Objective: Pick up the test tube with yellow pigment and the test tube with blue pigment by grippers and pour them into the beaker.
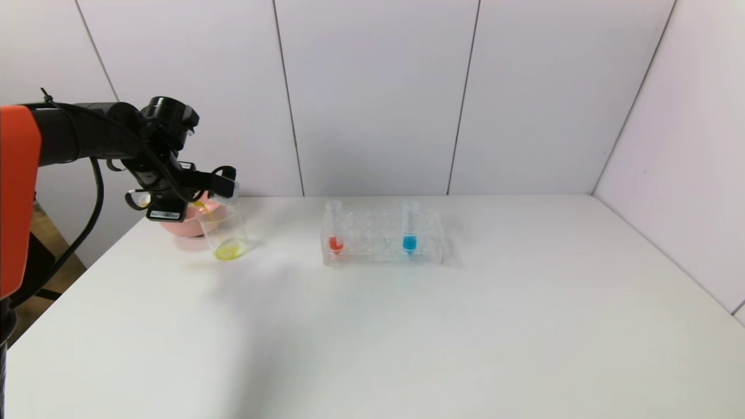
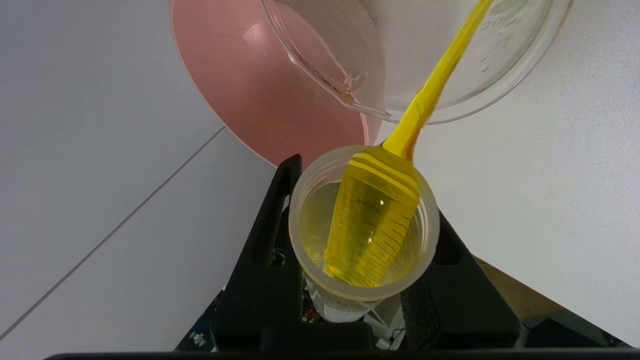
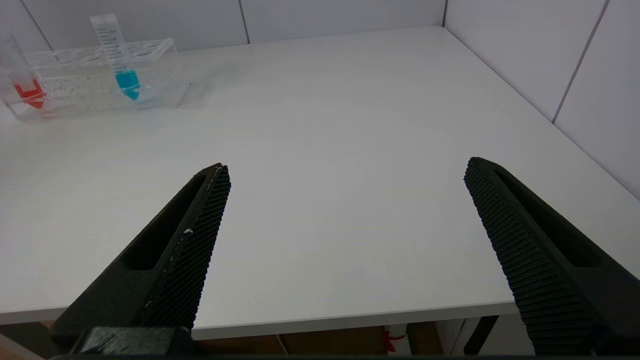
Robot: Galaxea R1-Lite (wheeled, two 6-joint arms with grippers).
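White wall panels close off the back and the right side of a white surface (image 1: 407, 326), and I have the whole working area in the head view. My left pincer (image 2: 362, 235) is up at the far left of the surface, clenched on the test tube with yellow pigment (image 2: 367, 225), one black finger (image 2: 270, 220) on each side of the tube. The tube is tipped toward the beaker (image 1: 224, 230), mouth leading, and in the left wrist view I see a thin yellow stream running from its lip into the glass. A shallow pool of yellow liquid lies in the beaker's bottom. The beaker stands upright on the surface, next to a pink bowl (image 1: 180, 224) that sits to its left and a little behind it; I cannot tell whether the two touch.

To the right of the beaker, near the middle of the surface and well apart from it, is the clear tube rack (image 1: 381, 238). The test tube with blue pigment (image 1: 410, 230) stands upright in its right part, and a red-liquid tube (image 1: 334, 230) stands upright at its left end.

My right pincer (image 3: 345, 185) shows only in its own wrist view, hanging at the near edge of the surface, fingers spread wide with nothing between them, the rack far off beyond it.
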